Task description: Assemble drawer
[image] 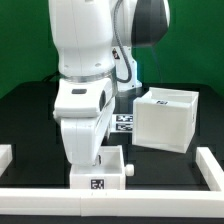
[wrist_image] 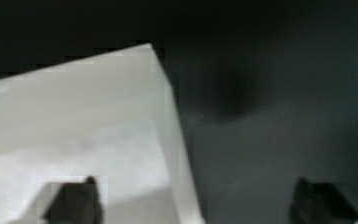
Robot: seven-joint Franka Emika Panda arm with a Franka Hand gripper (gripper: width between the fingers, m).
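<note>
The large white cube-shaped casing point(image: 165, 120) stands on the black table at the exterior view's right, open top up, with a tag on its rim. One small white tray point(image: 100, 172) sits at the front centre, with a tag on its front wall and a knob on its right side. A second tray is not in view. My gripper point(image: 93, 158) hangs straight down over this tray, one fingertip showing inside the tray, the other hidden behind the hand. In the wrist view the gripper point(wrist_image: 197, 205) is open and empty. One fingertip point(wrist_image: 69, 200) lies over the tray's white surface point(wrist_image: 87, 130), the other over bare table.
The marker board point(image: 126, 122) lies flat behind the tray, left of the casing. White border rails run along the table's front point(image: 150, 190), right point(image: 210, 165) and left point(image: 5, 155). A green backdrop stands behind.
</note>
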